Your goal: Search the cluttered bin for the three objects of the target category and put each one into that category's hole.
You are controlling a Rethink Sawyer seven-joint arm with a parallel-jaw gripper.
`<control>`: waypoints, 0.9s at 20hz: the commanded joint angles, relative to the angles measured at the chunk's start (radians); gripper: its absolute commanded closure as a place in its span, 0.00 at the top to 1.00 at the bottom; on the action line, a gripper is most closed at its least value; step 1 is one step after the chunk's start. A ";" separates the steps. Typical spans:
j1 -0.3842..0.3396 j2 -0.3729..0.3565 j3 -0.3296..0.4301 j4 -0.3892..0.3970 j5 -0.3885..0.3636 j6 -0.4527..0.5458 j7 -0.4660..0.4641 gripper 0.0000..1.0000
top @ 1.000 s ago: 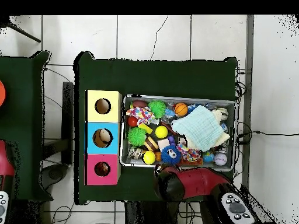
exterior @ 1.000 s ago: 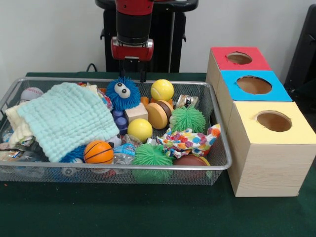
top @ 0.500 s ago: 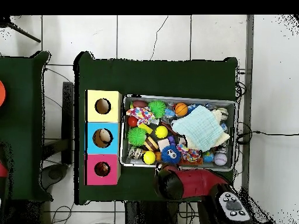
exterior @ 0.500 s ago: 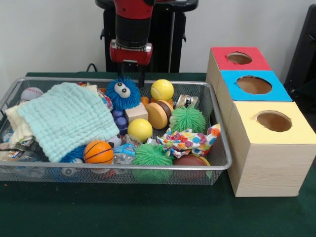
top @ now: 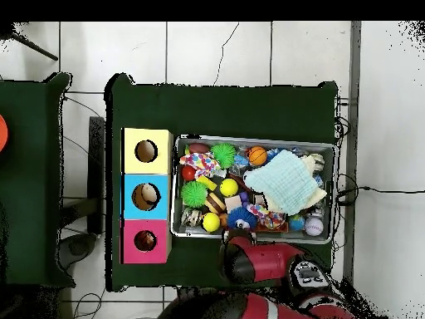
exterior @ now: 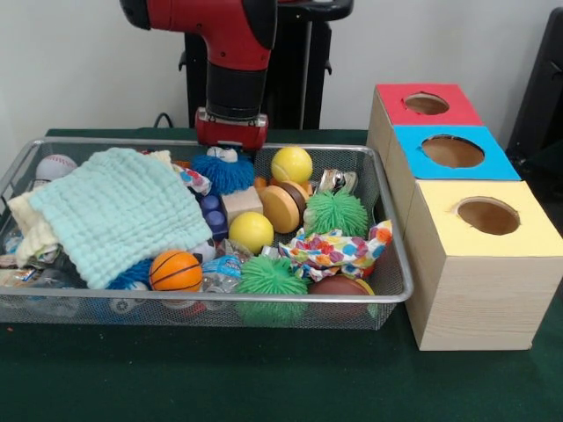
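My gripper [exterior: 230,149] is pressed down into a blue fuzzy toy with googly eyes [exterior: 225,172] at the back of the wire bin [exterior: 290,299]; its tips are buried in the fuzz. In the overhead view the red arm [top: 249,259] covers the gripper just below the same blue toy [top: 241,218]. Two green spiky balls [exterior: 334,212] [exterior: 271,280], two yellow balls [exterior: 291,163] [exterior: 251,231] and an orange basketball [exterior: 175,270] lie close by. Beside the bin stand three boxes with holes: red [exterior: 427,104], blue [exterior: 453,151], yellow [exterior: 488,215].
A mint cloth [exterior: 119,211] over a cream one covers the bin's left half, with a baseball [exterior: 56,166] behind it. A wooden disc toy [exterior: 283,206], a patterned cloth [exterior: 339,251] and a brown ball [exterior: 334,287] fill the right half.
The gripper has dropped from above the bin's back rim onto the blue fuzzy toy, squashing it. The arm's upper link has swung into the front view.
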State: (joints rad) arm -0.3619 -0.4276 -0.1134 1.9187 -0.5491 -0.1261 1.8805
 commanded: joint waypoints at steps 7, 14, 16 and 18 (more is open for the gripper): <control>0.055 0.098 -0.163 -0.161 0.058 -0.161 0.102 1.00; 0.048 0.049 -0.165 -0.151 0.057 -0.371 0.090 1.00; 0.053 0.047 -0.172 -0.148 0.071 -0.411 0.090 1.00; 0.057 0.048 -0.181 -0.143 0.088 -0.455 0.088 1.00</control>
State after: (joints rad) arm -0.2898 -0.3756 -0.2573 1.9090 -0.5372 -0.3910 1.8805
